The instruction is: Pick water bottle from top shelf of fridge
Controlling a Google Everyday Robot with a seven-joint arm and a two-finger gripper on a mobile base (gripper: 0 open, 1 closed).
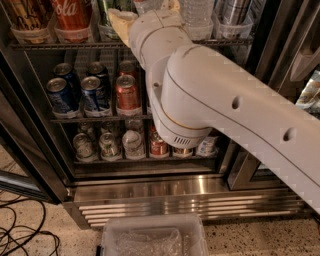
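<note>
The fridge (190, 200) stands open in front of me. On its top shelf (65, 45), the ribbed lower part of the clear water bottle (197, 12) stands in a plastic lane tray; its cap and label are cut off by the top edge. My gripper (145, 10) is at the top shelf, just left of that bottle and partly in view at the top edge. Its cream wrist (122, 22) and the thick white arm (225, 105) cover the shelf's middle.
A brown bottle (25, 15), a red cola bottle (75, 15) and a green bottle (107, 10) stand left of the gripper, and a silver can (232, 12) at the right. Blue (60, 92) and red cans (127, 92) fill lower racks. A clear bin (152, 237) and cables (20, 235) lie on the floor.
</note>
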